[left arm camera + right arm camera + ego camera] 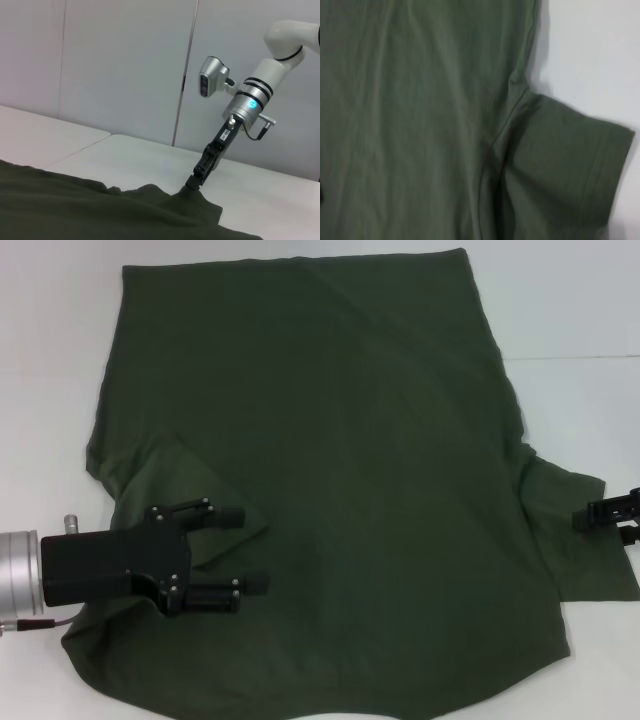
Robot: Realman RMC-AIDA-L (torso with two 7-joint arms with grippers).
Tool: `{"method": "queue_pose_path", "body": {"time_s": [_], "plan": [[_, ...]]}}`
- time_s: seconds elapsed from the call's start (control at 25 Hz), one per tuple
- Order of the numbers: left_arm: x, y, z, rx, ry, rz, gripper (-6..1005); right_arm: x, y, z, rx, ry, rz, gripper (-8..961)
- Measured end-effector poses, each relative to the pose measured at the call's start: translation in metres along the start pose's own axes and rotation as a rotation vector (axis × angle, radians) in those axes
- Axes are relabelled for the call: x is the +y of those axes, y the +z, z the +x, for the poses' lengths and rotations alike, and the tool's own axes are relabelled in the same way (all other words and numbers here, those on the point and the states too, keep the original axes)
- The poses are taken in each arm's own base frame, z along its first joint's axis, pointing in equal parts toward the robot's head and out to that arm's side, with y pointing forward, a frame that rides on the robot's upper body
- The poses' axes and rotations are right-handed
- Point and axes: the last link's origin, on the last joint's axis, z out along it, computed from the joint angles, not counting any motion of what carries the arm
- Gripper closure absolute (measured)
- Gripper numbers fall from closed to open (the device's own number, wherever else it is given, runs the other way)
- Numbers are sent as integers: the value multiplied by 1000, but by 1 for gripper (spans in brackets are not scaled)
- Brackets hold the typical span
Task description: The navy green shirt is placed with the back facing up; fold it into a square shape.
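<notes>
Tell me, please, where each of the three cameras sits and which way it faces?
Head view: sits above, looks down on the navy green shirt spread on the white table; shows the left claw, open over the left sleeve, and the right claw at the right sleeve.
Left wrist view: sits low over the shirt, looks across the table at the right arm, whose claw meets the cloth.
Right wrist view: looks down on the right sleeve; no body part shows.
Shared: head and left wrist views both show the right claw.

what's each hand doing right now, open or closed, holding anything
Left hand: open, over the folded-in left sleeve of the navy green shirt, gripping nothing.
Right hand: at the right sleeve's edge; it is open.
</notes>
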Motion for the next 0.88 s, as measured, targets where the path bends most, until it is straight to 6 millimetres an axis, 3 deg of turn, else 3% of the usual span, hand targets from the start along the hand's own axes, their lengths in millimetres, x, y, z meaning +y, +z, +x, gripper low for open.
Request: {"method": "queue_pose_path", "body": {"time_s": [0.88], "plan": [[0, 0, 0, -5, 5, -3, 116, 6, 12, 0, -6, -34, 6, 136]]}}
